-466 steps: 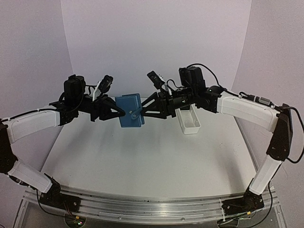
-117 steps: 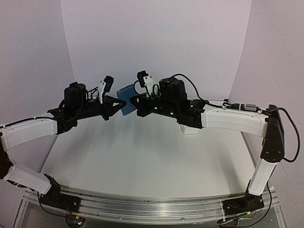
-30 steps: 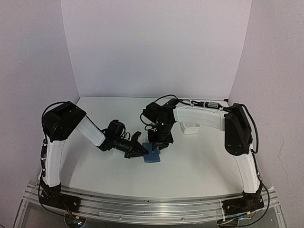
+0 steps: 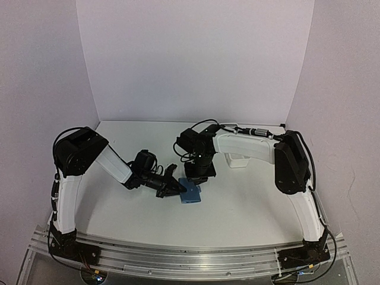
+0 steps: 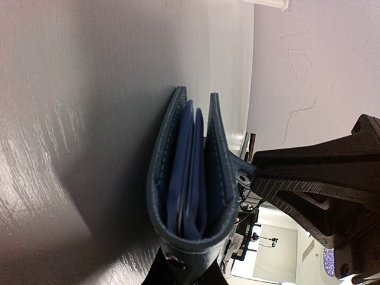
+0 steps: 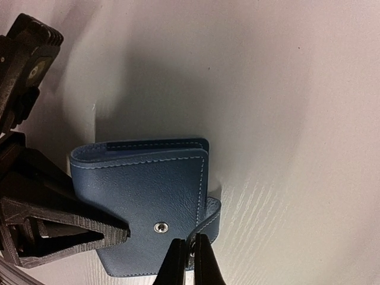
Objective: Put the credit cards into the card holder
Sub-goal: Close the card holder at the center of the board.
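Pinching unit, right: right gripper (image 6: 190, 260), pointing straight down, fingers drawn together on the free end of the snap tab (image 6: 211, 214). The apparent purpose is to carry the tab over the cover to the snap stud (image 6: 160, 227). The tab is curled up off the surface and not yet seated on the stud.

Clamping unit, left: left gripper (image 4: 177, 190), reaching in low from the left, fingers closed on the card holder (image 6: 148, 190) at the side away from the tab. Judged purpose: to steady the holder so it neither shifts nor springs open while the tab is worked.

Held item: card holder, blue with pale stitching, folded, held between the left gripper's fingers just above the table (image 4: 255, 202) near its middle, between the two arms. In the left wrist view the covers gape slightly, with lighter blue leaves between them.

Credit cards: none seen loose in any view. A darker strip shows along the holder's far edge in the right wrist view; whether it is a card cannot be told. Judged stage: closing the holder.

Outlying: white tray (image 4: 238, 159), beyond the right arm, well apart from the holder.
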Motion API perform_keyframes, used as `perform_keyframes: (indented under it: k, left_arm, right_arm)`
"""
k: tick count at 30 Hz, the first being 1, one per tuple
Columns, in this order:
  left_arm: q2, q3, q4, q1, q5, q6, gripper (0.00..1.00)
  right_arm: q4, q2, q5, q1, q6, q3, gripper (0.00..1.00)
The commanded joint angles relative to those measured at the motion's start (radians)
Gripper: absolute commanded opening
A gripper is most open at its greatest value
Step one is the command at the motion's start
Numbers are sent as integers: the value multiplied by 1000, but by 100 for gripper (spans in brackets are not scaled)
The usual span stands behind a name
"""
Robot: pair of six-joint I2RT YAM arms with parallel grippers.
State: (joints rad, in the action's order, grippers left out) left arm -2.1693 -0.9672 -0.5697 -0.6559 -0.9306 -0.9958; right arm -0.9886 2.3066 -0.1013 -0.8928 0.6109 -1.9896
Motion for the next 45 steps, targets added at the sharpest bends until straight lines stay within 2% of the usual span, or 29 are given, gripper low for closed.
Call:
perform_keyframes:
  k: [1,9,18,30,45]
  left_arm:
    - [-89,38,135,-15,115,-10,0]
    - [-95,30,136,-24,115,-15,0]
    - [-93,43,134,-28,117,-18,0]
    - [-99,45,125,-35,118,-27,0]
    - [-112,41,125,-39,115,-33,0]
  right_arm:
    - [-15,-1,-22,0,-15,-11,1]
    - [107,-22,67,2,-15,80,0]
    - [151,-25,58,2,-20,100,0]
    - [235,-40,161,0,10,147,0]
    - [255,-127,101,1,38,236,0]
